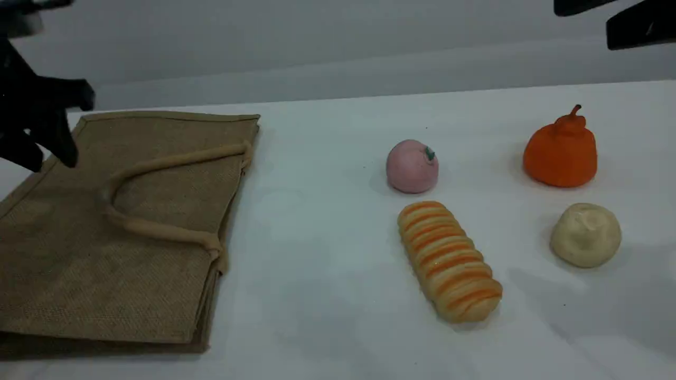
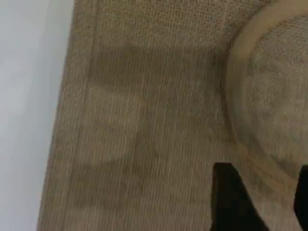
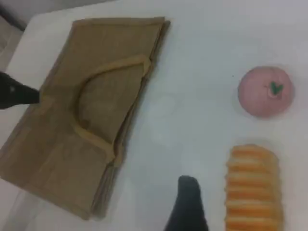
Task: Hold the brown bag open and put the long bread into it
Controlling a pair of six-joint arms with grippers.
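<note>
— Since the brown bag [image 1: 132, 237] lies flat on the table's [image 1: 327, 306] left, where does the left gripper [image 1: 50, 157] bite? It hovers over the far-left corner, jaws apart, holding nothing.
— Top rope handle [image 1: 158, 164]. Jute looks limp and light. The long bread [image 1: 449, 261], right of centre, looks squashy: right gripper [image 1: 636, 26], raised, spread, empty, should pinch mid-loaf gently.

Left gripper [image 1: 47, 142] low at far left, jaws apart; right gripper [image 1: 641, 26] high at far right, jaws apart.

Flat brown bag [image 1: 68, 264] at left, striped long bread [image 1: 449, 261] lying well apart
</note>
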